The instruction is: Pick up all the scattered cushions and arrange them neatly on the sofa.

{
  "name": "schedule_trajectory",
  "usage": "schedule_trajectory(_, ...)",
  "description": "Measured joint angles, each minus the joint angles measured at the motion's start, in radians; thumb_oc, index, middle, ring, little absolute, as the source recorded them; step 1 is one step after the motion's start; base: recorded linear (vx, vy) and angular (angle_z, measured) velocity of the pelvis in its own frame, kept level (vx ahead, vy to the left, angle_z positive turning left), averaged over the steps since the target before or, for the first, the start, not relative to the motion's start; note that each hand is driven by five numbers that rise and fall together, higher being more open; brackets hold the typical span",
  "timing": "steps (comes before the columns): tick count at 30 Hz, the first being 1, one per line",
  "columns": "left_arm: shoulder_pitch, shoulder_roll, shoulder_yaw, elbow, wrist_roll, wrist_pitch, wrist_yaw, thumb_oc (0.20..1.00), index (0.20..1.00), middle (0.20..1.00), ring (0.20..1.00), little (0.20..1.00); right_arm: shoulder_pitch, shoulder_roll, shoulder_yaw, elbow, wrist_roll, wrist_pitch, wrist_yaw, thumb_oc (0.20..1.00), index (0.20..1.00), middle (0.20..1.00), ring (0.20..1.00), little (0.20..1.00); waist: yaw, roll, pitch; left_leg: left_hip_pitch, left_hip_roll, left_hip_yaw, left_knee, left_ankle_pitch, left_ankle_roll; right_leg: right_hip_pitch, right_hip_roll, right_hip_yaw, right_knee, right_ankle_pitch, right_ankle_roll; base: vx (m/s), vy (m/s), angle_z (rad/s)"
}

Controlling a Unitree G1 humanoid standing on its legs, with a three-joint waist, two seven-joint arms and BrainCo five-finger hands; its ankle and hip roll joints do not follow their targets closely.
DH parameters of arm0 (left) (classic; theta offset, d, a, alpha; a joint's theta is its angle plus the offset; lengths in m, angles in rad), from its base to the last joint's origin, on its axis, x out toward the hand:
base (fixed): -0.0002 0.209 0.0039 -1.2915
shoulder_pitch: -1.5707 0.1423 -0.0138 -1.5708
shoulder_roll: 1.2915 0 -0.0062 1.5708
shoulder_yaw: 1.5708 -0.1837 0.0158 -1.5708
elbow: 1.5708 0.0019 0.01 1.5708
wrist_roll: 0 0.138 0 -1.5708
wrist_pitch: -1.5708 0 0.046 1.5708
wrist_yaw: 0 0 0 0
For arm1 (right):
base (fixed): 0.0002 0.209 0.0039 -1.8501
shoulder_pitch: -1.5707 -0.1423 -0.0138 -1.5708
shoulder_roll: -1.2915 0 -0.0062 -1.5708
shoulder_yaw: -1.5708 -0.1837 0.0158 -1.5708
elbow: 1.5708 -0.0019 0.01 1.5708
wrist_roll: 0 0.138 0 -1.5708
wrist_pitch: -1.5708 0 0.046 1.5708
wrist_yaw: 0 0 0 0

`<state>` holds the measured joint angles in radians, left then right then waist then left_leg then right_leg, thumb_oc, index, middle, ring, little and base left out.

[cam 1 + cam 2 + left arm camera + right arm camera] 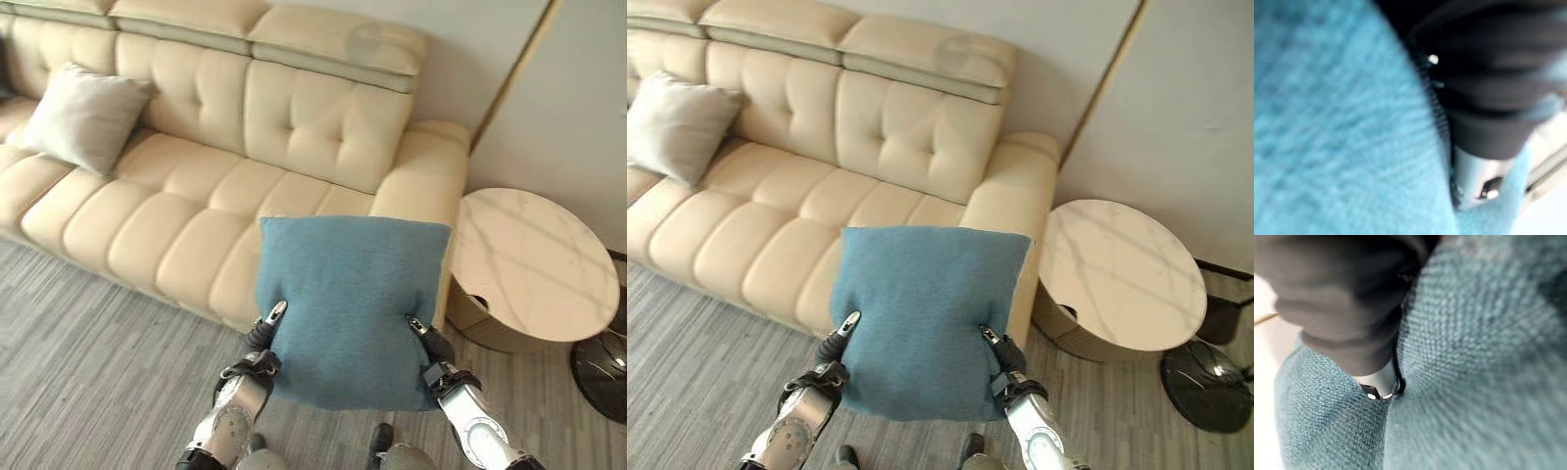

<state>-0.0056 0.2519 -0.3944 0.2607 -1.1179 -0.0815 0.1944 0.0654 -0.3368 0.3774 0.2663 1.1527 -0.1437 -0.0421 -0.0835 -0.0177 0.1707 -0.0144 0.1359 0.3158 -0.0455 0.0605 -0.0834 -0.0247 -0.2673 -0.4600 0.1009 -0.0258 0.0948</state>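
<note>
A blue cushion hangs upright in the air in front of the right end of the cream sofa, above the floor. My left hand grips its lower left edge and my right hand its lower right edge, each with the thumb on the front face and the fingers behind. Blue fabric presses against the left hand in the left wrist view, and the same weave bunches beside the right hand. A light grey cushion leans on the sofa's back at far left.
A round pale marble-top side table stands just right of the sofa's armrest. A dark round base sits on the floor at the far right. Grey striped floor runs along the sofa's front.
</note>
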Motion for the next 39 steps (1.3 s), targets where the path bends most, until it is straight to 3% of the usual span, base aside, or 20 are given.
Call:
schedule_trajectory(2, 0.007, 0.041, 0.009, 0.002, -0.001, -0.001, 0.001, 0.200, 0.200, 0.200, 0.200, 0.200, -0.005, 0.045, 0.011, -0.001, -0.021, 0.011, 0.000, 0.200, 0.200, 0.200, 0.200, 0.200, 0.019, 0.004, 0.002, -0.002, -0.018, -0.007, -0.015, 0.007, 0.014, -0.018, 0.038, 0.053, -0.034, -0.009, 0.003, 0.01, 0.163, 0.17)
schedule_trajectory(4, 0.024, 0.081, 0.015, -0.001, 0.000, 0.000, 0.001, 0.200, 0.200, 0.200, 0.200, 0.200, -0.006, 0.073, 0.021, 0.001, -0.043, 0.025, 0.000, 0.200, 0.200, 0.200, 0.200, 0.200, 0.024, -0.003, -0.011, 0.002, -0.048, -0.016, -0.020, 0.001, 0.025, -0.009, 0.064, 0.073, -0.085, 0.082, 0.009, -0.01, 0.224, 0.22)
schedule_trajectory(6, 0.054, 0.082, 0.044, -0.020, 0.000, 0.001, 0.001, 0.200, 0.200, 0.200, 0.200, 0.200, -0.019, 0.075, 0.042, 0.000, -0.045, 0.024, 0.000, 0.200, 0.200, 0.200, 0.200, 0.200, 0.048, -0.011, -0.016, 0.005, -0.058, -0.002, -0.033, 0.004, 0.031, -0.006, 0.064, 0.078, -0.111, 0.107, 0.010, -0.04, 0.246, -0.16)
schedule_trajectory(14, 0.049, 0.077, 0.050, -0.019, 0.005, 0.004, 0.001, 0.200, 0.200, 0.200, 0.200, 0.200, -0.020, 0.073, 0.045, 0.000, -0.052, 0.024, 0.000, 0.200, 0.200, 0.200, 0.200, 0.200, 0.062, -0.061, -0.023, 0.010, -0.074, -0.013, -0.033, 0.006, 0.043, 0.001, 0.052, 0.075, -0.089, 0.107, 0.009, 0.01, 0.190, 0.04)
schedule_trajectory(16, 0.039, 0.073, 0.050, -0.018, 0.009, 0.004, 0.002, 0.200, 0.200, 0.200, 0.200, 0.200, -0.021, 0.070, 0.044, 0.000, -0.055, 0.020, 0.000, 0.200, 0.200, 0.200, 0.200, 0.200, 0.055, -0.053, -0.017, -0.013, -0.084, -0.039, -0.030, -0.005, 0.072, -0.050, 0.017, 0.079, 0.034, 0.107, 0.009, 0.03, 0.173, 0.45)
schedule_trajectory(17, 0.030, 0.063, 0.049, -0.009, 0.010, -0.011, 0.002, 0.200, 0.200, 0.200, 0.200, 0.200, -0.024, 0.061, 0.043, -0.002, -0.056, 0.018, 0.000, 0.200, 0.200, 0.200, 0.200, 0.200, 0.038, -0.049, -0.010, -0.018, -0.097, -0.090, -0.029, 0.005, 0.105, -0.131, -0.008, 0.141, 0.204, 0.089, -0.011, 0.38, 0.094, 1.21)
schedule_trajectory(18, 0.023, 0.069, 0.050, 0.002, 0.009, -0.024, 0.002, 0.200, 0.200, 0.200, 0.200, 0.200, -0.033, 0.076, 0.042, -0.003, -0.071, 0.017, 0.000, 0.200, 0.200, 0.200, 0.200, 0.200, 0.006, -0.027, 0.014, -0.049, -0.074, -0.168, -0.034, 0.006, 0.114, -0.240, 0.181, 0.504, 0.189, -0.074, 0.053, 0.39, 0.003, 1.08)
schedule_trajectory(20, -0.003, 0.071, 0.052, 0.035, 0.009, -0.035, 0.002, 0.200, 0.200, 0.200, 0.200, 0.200, -0.074, 0.070, 0.055, -0.004, -0.073, 0.018, 0.000, 0.200, 0.200, 0.200, 0.200, 0.200, 0.029, -0.055, 0.049, -0.061, -0.088, -0.191, -0.004, 0.006, 0.117, -0.295, 0.247, 0.427, 0.118, -0.081, 0.027, 0.28, -0.045, 0.76)
schedule_trajectory(21, -0.018, 0.067, 0.050, 0.053, 0.009, -0.033, 0.002, 0.200, 0.200, 0.200, 0.200, 0.200, -0.084, 0.063, 0.049, -0.010, -0.075, 0.014, 0.000, 0.200, 0.200, 0.200, 0.200, 0.200, 0.011, -0.059, 0.052, -0.092, -0.106, -0.220, 0.006, 0.000, 0.115, -0.303, 0.257, 0.369, 0.056, -0.075, 0.023, 0.24, -0.108, 1.11)
schedule_trajectory(22, -0.021, 0.068, 0.044, 0.050, 0.009, -0.030, 0.002, 0.200, 0.200, 0.200, 0.200, 0.200, -0.084, 0.061, 0.040, -0.011, -0.076, 0.013, 0.000, 0.200, 0.200, 0.200, 0.200, 0.200, -0.004, -0.092, 0.046, -0.079, -0.137, -0.227, -0.013, 0.003, 0.117, -0.304, 0.237, 0.329, 0.029, -0.068, 0.011, 0.35, -0.178, 1.71)
schedule_trajectory(23, -0.002, 0.046, 0.045, 0.045, 0.009, -0.036, 0.002, 0.200, 0.200, 0.200, 0.200, 0.200, -0.084, 0.062, 0.036, -0.008, -0.077, 0.015, 0.000, 0.200, 0.200, 0.200, 0.200, 0.200, 0.005, -0.081, 0.057, -0.050, -0.147, -0.225, -0.034, 0.004, 0.107, -0.289, 0.220, 0.316, 0.049, 0.004, -0.043, 0.44, -0.219, 1.21)
schedule_trajectory(27, 0.045, 0.046, 0.067, 0.028, 0.008, -0.039, 0.002, 0.200, 0.200, 0.200, 0.200, 0.200, -0.101, 0.053, 0.044, -0.008, -0.094, 0.019, 0.002, 0.200, 0.200, 0.200, 0.200, 0.200, 0.023, -0.048, 0.049, 0.000, -0.104, -0.229, -0.029, -0.023, 0.061, -0.215, 0.242, 0.265, 0.009, 0.040, -0.061, 0.29, -0.140, 0.31)
schedule_trajectory(29, 0.054, 0.044, 0.066, 0.010, 0.008, -0.037, 0.002, 0.200, 0.200, 0.200, 0.200, 0.200, -0.104, 0.038, 0.044, -0.009, -0.096, 0.018, 0.004, 0.200, 0.200, 0.200, 0.200, 0.200, 0.022, -0.047, 0.045, 0.023, -0.072, -0.226, 0.029, -0.049, 0.027, -0.161, 0.275, 0.263, -0.007, 0.041, -0.073, 0.17, -0.075, -0.06)
schedule_trajectory(30, 0.050, 0.030, 0.066, 0.004, 0.008, -0.036, 0.002, 0.200, 0.200, 0.200, 0.200, 0.200, -0.103, 0.025, 0.043, -0.008, -0.098, 0.011, 0.005, 0.200, 0.200, 0.200, 0.200, 0.200, 0.015, -0.054, 0.027, 0.025, -0.067, -0.225, 0.074, -0.074, 0.016, -0.135, 0.283, 0.263, -0.020, 0.066, -0.118, 0.22, -0.053, -0.13)
schedule_trajectory(32, 0.038, 0.010, 0.066, 0.000, 0.009, -0.031, 0.002, 0.200, 0.200, 0.200, 0.200, 0.200, -0.098, 0.011, 0.033, -0.008, -0.101, 0.010, 0.007, 0.200, 0.200, 0.200, 0.200, 0.200, 0.009, -0.067, 0.027, -0.030, -0.067, -0.225, 0.235, -0.116, -0.008, -0.061, 0.277, 0.276, -0.089, 0.102, -0.174, 0.20, -0.028, -0.20)
schedule_trajectory(35, 0.039, 0.010, 0.066, -0.019, 0.013, -0.026, 0.002, 0.200, 0.200, 0.200, 0.200, 0.200, -0.103, 0.001, 0.033, -0.009, -0.111, 0.000, 0.007, 0.200, 0.200, 0.200, 0.200, 0.200, 0.007, -0.064, 0.023, -0.053, -0.055, -0.258, 0.128, -0.114, -0.014, -0.023, 0.282, 0.310, -0.125, 0.098, -0.174, 0.15, 0.026, -0.29)
schedule_trajectory(38, 0.033, 0.012, 0.069, -0.019, 0.036, -0.021, 0.002, 0.200, 0.200, 0.200, 0.200, 0.200, -0.101, 0.002, 0.033, -0.009, -0.112, -0.001, 0.007, 0.200, 0.200, 0.200, 0.200, 0.200, 0.014, -0.085, 0.025, -0.127, -0.041, -0.344, 0.057, -0.084, -0.027, 0.014, 0.284, 0.364, -0.162, 0.092, -0.165, 0.18, 0.088, -0.58)
schedule_trajectory(39, 0.043, 0.005, 0.074, -0.019, 0.039, -0.017, 0.002, 0.200, 0.200, 0.200, 0.200, 0.200, -0.089, -0.003, 0.033, -0.009, -0.112, -0.003, 0.007, 0.200, 0.200, 0.200, 0.200, 0.200, 0.007, -0.065, 0.023, -0.160, -0.033, -0.363, 0.020, 0.016, 0.002, 0.077, 0.288, 0.406, -0.180, 0.078, -0.143, 0.32, 0.267, -0.88)
